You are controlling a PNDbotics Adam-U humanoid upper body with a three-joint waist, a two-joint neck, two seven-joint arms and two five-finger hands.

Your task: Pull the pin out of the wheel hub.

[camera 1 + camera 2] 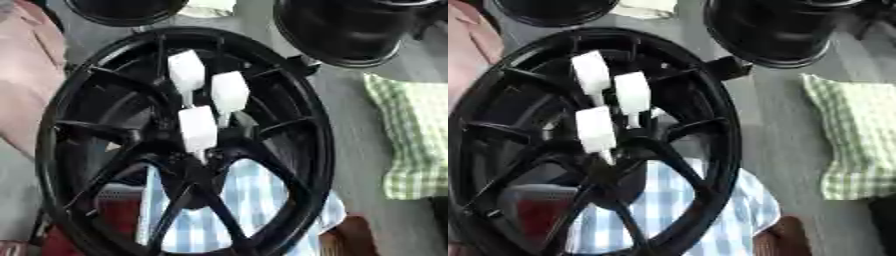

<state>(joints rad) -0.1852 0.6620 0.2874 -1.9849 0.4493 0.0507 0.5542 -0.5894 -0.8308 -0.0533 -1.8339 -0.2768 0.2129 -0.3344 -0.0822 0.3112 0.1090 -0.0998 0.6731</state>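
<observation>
Three white pins point(199, 129) stand in the centre of the black wheel point(311, 125), handles tilted toward 12 o'clock, long axes roughly vertical; open gaps between spokes surround them; a blue checked cloth point(249, 200) shows at 6 o'clock, a green one point(855, 135) at 3; neither hand shows.

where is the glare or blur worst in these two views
Left eye view: the three white pins are blown out to flat white, and the black wheel spokes smear softly. Right eye view: same washed-out pins, wheel detail lost in dark; the green checked cloth reads soft but legible.
</observation>
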